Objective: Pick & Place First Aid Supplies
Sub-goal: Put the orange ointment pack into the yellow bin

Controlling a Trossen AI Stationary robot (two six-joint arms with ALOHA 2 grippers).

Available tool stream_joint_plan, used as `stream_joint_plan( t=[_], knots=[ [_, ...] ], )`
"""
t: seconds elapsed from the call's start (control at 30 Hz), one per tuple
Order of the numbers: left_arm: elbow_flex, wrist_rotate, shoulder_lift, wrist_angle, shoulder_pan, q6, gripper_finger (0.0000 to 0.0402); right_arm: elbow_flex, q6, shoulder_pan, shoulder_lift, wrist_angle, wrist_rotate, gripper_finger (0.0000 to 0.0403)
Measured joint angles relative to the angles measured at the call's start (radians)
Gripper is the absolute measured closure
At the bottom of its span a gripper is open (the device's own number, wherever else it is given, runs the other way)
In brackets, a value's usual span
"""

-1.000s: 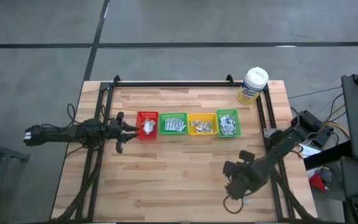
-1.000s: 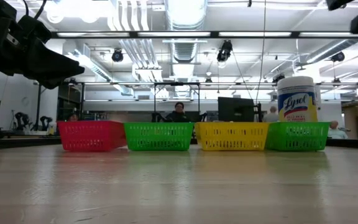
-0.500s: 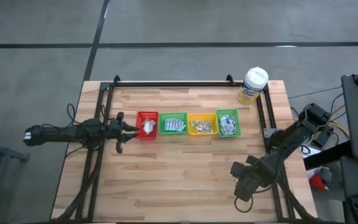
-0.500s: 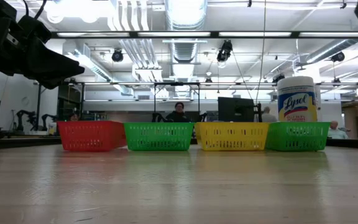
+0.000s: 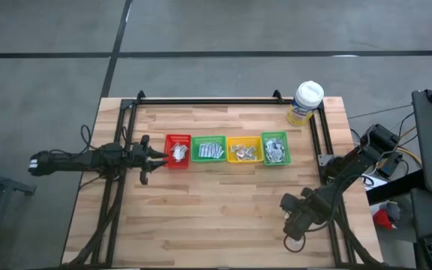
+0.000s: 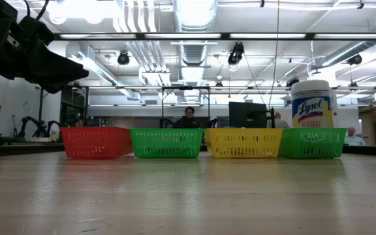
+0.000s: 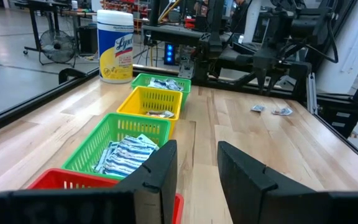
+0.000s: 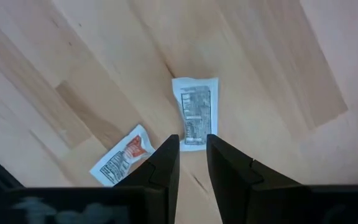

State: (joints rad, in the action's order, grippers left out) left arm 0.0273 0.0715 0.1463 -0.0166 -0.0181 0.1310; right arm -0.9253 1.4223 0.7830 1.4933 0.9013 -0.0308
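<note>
Pale wooden worktop under overhead workshop lights, read left to right. At the left edge the left gripper hangs level just beside the red bin, its fingers parted by a narrow gap with nothing between them. Next in the row stand a green bin, a yellow bin and a second green bin, each holding first aid supplies. Behind that last bin stands the yellow wipes tub. Toward the front right corner the right gripper points down at the boards, fingers slightly apart and holding nothing, directly over a white sachet, with a white-red sachet lying close beside it.
</note>
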Motion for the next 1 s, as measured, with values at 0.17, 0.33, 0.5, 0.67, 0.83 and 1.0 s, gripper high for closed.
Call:
stream_joint_plan(
  t=[0.17, 0.33, 0.5, 0.67, 0.83, 1.0],
  knots=[
    [0.0, 0.0, 0.0, 0.0, 0.0, 0.0, 0.0289, 0.0, -0.096, 0.0, 0.0, -0.022, 0.034, 0.0315],
    [0.0, 0.0, 0.0, 0.0, 0.0, 0.0, 0.0289, 0.004, -0.126, 0.0, 0.0, -0.049, 0.043, 0.0285],
    [0.0, 0.0, 0.0, 0.0, 0.0, 0.0, 0.0289, 0.036, -0.121, -0.001, 0.0, -0.087, 0.068, 0.0264],
    [0.0, 0.0, 0.0, 0.0, 0.0, 0.0, 0.0289, 0.084, -0.045, -0.001, 0.0, -0.108, 0.082, 0.0265],
    [0.0, 0.0, 0.0, 0.0, 0.0, 0.0, 0.0289, 0.115, 0.015, -0.001, 0.0, -0.112, 0.084, 0.0279],
    [0.0, 0.0, 0.0, 0.0, 0.0, 0.0, 0.0289, 0.118, -0.008, -0.001, 0.0, -0.17, 0.085, 0.0286]
  ],
)
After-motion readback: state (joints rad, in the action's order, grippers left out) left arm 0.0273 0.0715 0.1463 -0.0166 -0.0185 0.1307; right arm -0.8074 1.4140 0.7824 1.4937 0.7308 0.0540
